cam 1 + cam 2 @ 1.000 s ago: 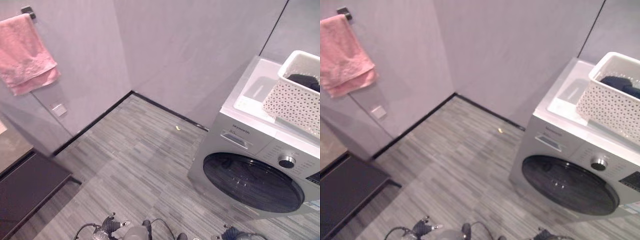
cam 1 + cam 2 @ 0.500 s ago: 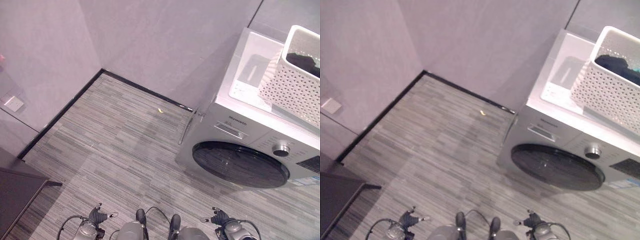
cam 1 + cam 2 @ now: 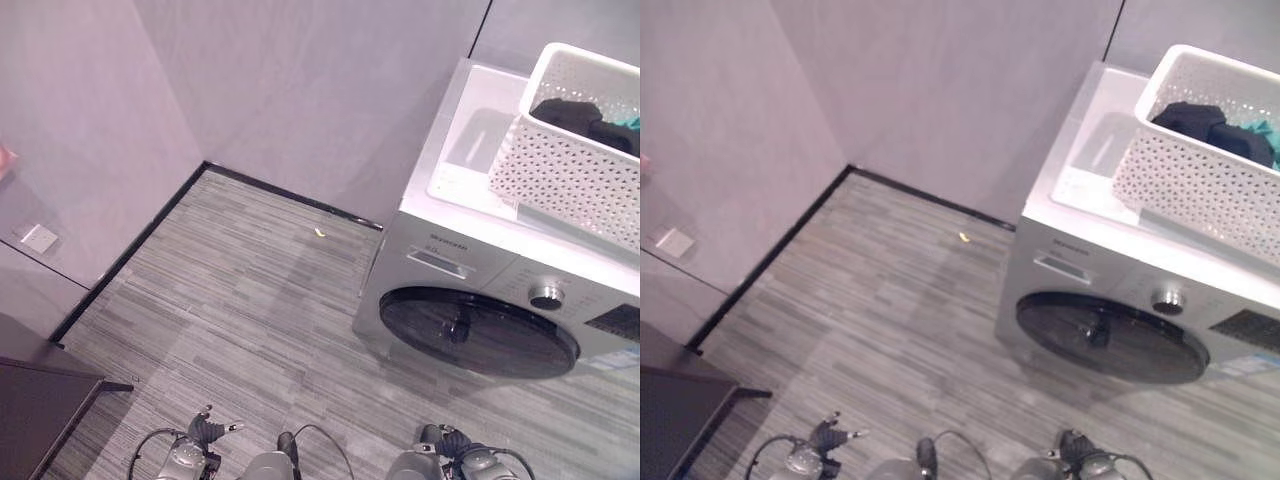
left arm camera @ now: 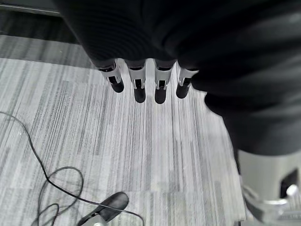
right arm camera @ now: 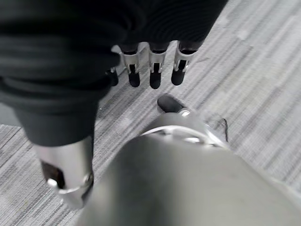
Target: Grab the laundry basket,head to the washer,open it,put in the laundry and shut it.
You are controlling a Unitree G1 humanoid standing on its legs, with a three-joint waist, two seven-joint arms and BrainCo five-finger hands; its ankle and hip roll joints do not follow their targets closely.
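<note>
The white lattice laundry basket (image 3: 570, 175) stands on top of the silver washer (image 3: 440, 255) at the right. Dark clothes (image 3: 562, 112) and a teal cloth (image 3: 625, 123) lie inside it. The washer's round dark door (image 3: 478, 333) is shut, with a knob (image 3: 546, 296) above it. My left hand (image 4: 136, 84) hangs over the striped grey floor, fingers straight and holding nothing. My right hand (image 5: 154, 70) hangs the same way, open and empty. Both hands are well away from the basket and the washer.
Grey walls meet in a corner (image 3: 205, 165) ahead on the left. A dark low bench (image 3: 30, 415) stands at the lower left, below a wall socket (image 3: 38, 238). A small yellow scrap (image 3: 319, 232) lies on the wood-look floor.
The whole picture has swung to the right: the pink towel has left the view and more of the basket and washer top shows. Nothing in the room has moved.
</note>
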